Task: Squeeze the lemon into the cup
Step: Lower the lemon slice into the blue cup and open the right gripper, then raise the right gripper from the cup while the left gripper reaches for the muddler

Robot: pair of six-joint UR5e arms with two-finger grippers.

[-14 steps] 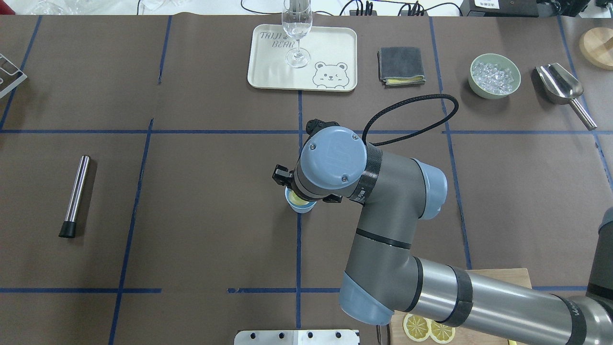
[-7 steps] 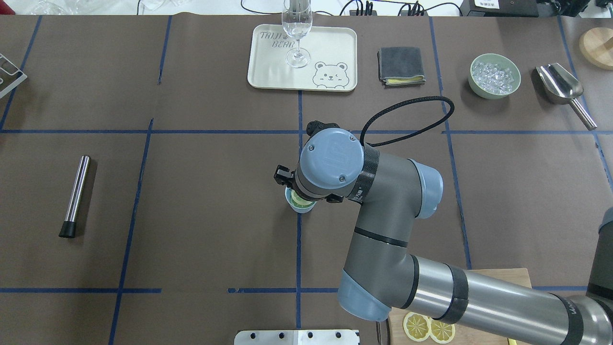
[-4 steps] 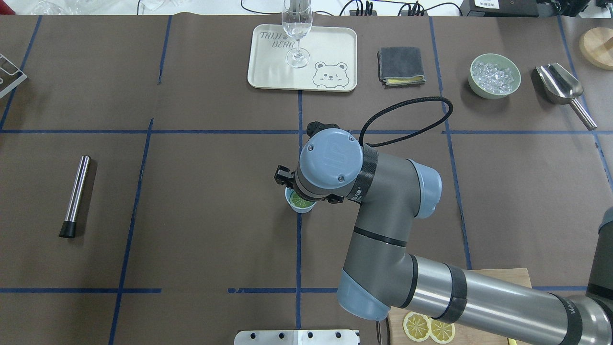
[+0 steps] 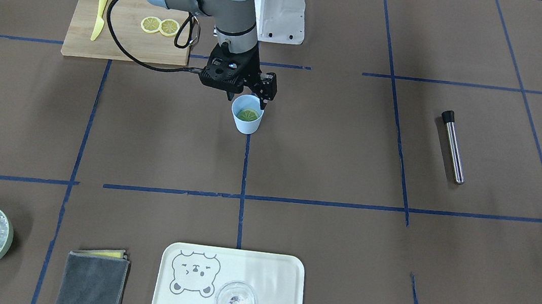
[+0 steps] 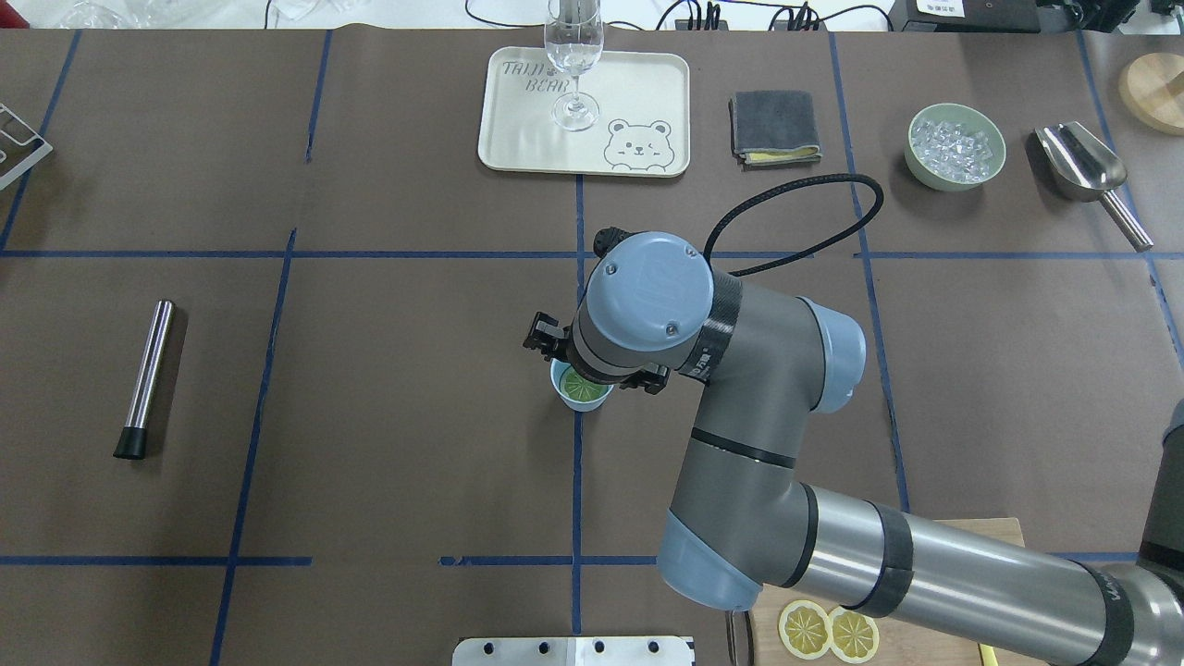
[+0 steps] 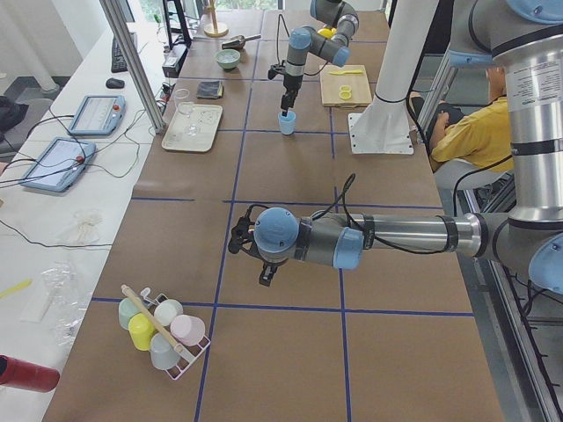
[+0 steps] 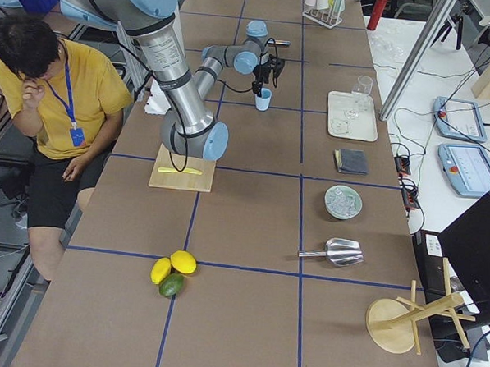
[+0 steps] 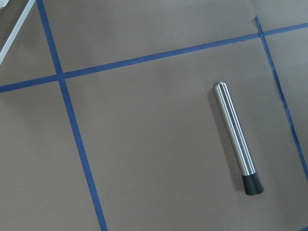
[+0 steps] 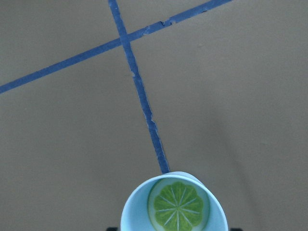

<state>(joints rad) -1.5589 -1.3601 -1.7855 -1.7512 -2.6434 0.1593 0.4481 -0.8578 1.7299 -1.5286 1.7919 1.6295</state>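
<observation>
lemon slice (image 4: pixel 248 115): laid flat inside the cup, flesh side up, at centre-left of the front-facing view.
cup (image 4: pixel 246 125): stood upright on a blue tape line, with its mouth shown at the bottom edge of the right wrist view.
right gripper (image 4: pixel 248 101): held directly over the cup's mouth, with the jaws parted and nothing gripped between them.
left gripper (image 6: pixel 261 272): seen only in the left side view, over the table and well apart from the cup. Its jaws stand wide open.
steel rod (image 4: pixel 452 147): laid alone at the right of the front-facing view.
cutting board (image 4: pixel 120 43): placed at upper left, with two more slices (image 4: pixel 160 26) set side by side on it, touching, and a yellow knife (image 4: pixel 98 22) near them.
tray (image 4: pixel 282 275): placed at bottom centre, with a clear glass (image 4: pixel 235 303) stood on it.
</observation>
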